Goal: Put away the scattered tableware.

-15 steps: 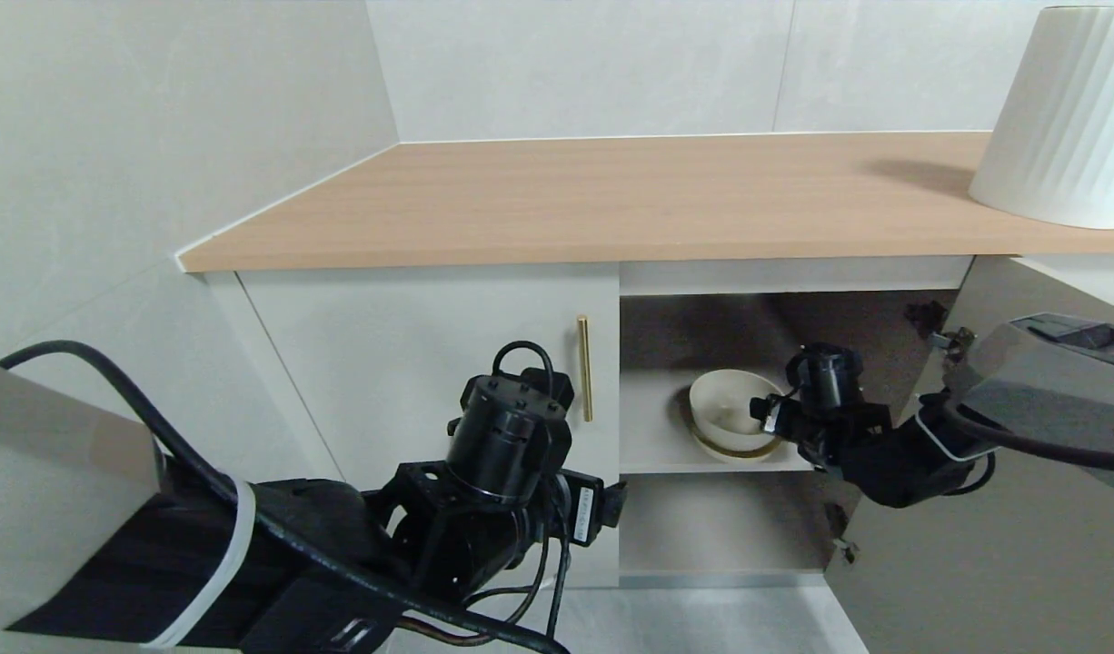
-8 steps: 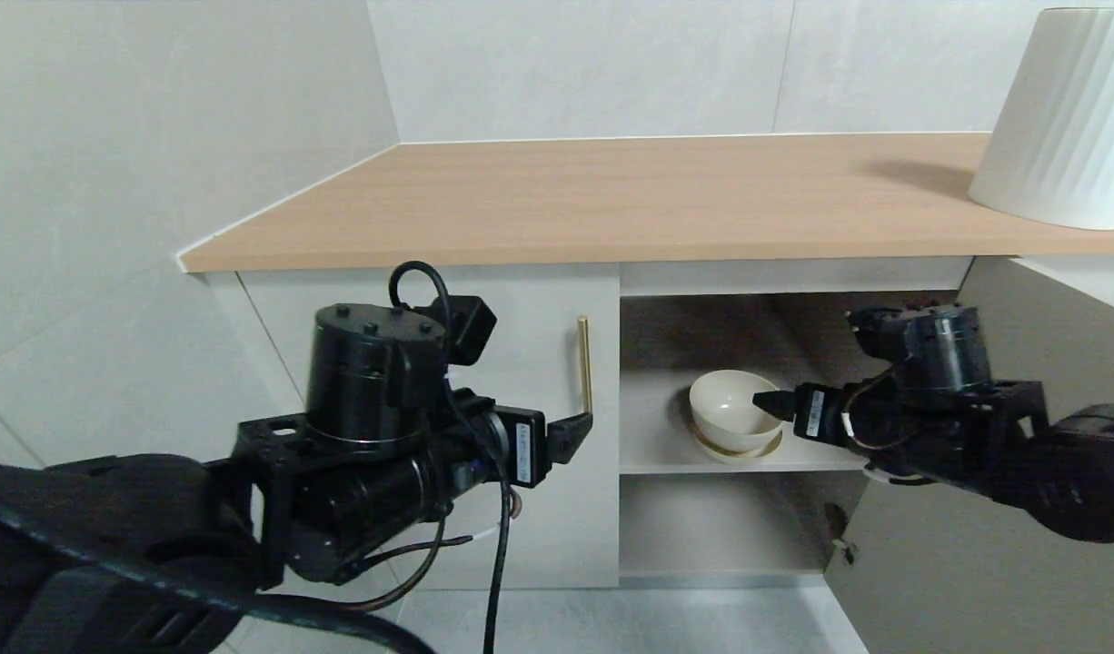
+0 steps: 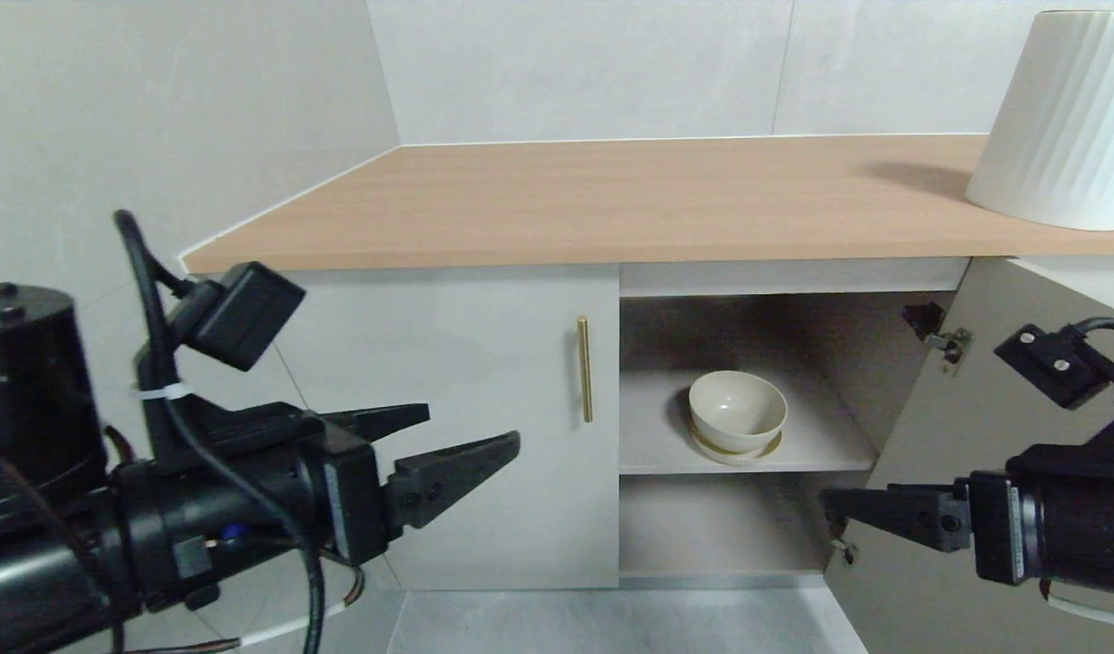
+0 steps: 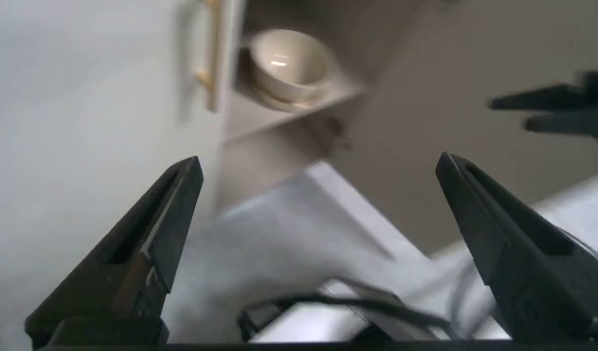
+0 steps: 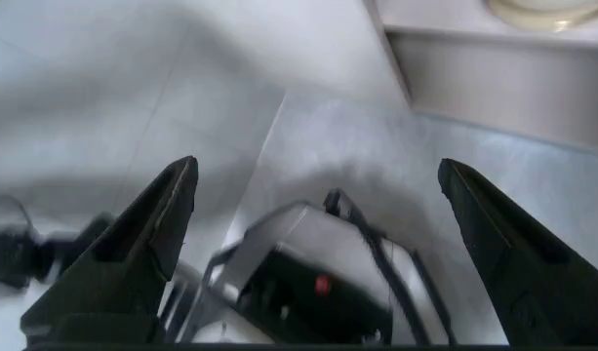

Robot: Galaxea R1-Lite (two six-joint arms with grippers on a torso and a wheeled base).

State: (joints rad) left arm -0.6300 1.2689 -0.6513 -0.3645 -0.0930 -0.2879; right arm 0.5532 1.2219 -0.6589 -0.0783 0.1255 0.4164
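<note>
Step in hand, likely: shut cabinet. Best way: right gripper (image 5: 316, 166) goes round open door (image 3: 920, 391), pushes flat on outer face near free edge, slowly, clear of hinge (image 3: 940, 340).

- Right fingers: spread wide, empty, tips just before door's inner face, low down; no contact apparent.
- Left gripper (image 3: 472, 427): spread wide too, empty, tips short of closed door (image 3: 448, 345), handle (image 3: 583, 368) just beyond and above.
- Bowl (image 3: 737, 411): upright on plate (image 3: 734, 451) on shelf (image 3: 830, 436), well beyond both sets of fingertips.

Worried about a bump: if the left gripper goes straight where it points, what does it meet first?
The left gripper would likely meet the closed cabinet door near its handle; depth is unclear.
</note>
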